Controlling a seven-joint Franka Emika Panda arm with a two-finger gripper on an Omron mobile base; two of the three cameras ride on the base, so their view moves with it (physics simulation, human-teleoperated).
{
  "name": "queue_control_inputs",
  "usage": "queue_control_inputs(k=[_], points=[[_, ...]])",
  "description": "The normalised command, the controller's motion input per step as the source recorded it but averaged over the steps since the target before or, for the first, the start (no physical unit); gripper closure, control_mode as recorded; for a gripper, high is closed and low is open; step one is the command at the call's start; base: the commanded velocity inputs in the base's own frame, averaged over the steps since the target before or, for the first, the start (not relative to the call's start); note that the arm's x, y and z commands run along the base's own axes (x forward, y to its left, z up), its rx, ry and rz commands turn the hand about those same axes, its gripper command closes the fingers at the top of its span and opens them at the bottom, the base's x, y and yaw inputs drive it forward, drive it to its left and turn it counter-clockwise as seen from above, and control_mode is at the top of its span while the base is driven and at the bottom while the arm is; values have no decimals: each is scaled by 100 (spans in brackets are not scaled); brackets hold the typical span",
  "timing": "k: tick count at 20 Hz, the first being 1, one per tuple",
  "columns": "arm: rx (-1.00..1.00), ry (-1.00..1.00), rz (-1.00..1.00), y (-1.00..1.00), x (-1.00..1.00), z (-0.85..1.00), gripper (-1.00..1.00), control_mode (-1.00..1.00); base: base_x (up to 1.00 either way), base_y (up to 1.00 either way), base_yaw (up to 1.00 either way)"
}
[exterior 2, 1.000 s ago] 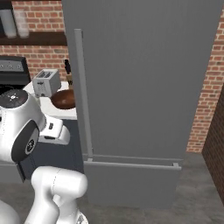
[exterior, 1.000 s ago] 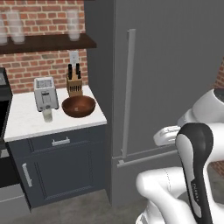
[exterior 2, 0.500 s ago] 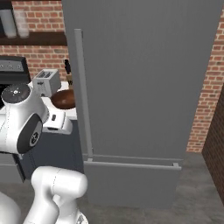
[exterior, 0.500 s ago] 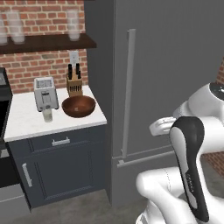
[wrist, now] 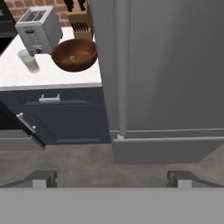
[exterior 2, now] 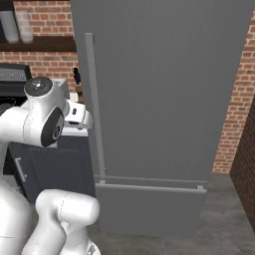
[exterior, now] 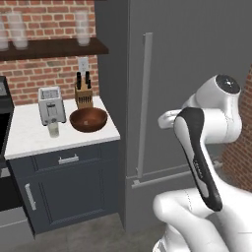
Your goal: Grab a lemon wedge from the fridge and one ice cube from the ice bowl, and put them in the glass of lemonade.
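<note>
I see nothing of the task done yet. The fridge (exterior: 182, 98) stands in front of me with its door shut, so the lemon wedge, which I take to be inside, is hidden from me. I judge the whole sequence is left: open the door, fetch the wedge, take one ice cube, and drop both into the drink.

The fridge is a tall dark-grey slab with a long pale vertical bar handle (exterior 2: 94, 109) running down its left edge and a separate lower panel beneath it. Just left of it sits a white counter (exterior: 29, 140) over dark cabinet fronts.

On that counter the ice bowl (wrist: 74, 54) sits near the fridge side: wide, shallow, reddish-brown, with something pale and small inside that I cannot make out clearly. A toaster (wrist: 38, 28) stands behind and to its left, a knife block (exterior: 84, 96) behind it.

The glass of lemonade (wrist: 29, 60) is a short clear tumbler of pale liquid, just in front of the toaster and near the bowl.

My gripper (wrist: 111, 178) has its jaws spread wide with nothing between them, well apart from the handle.
</note>
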Motion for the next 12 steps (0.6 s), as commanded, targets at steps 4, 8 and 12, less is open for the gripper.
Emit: queue_control_inputs(k=[4,8,12], points=[[0,-8,0,0,96,2,-100,-100,0,0,0],[0,-15,0,0,82,0,-100,-100,0,0,0],[0,-24,0,0,65,0,-100,-100,0,0,0]])
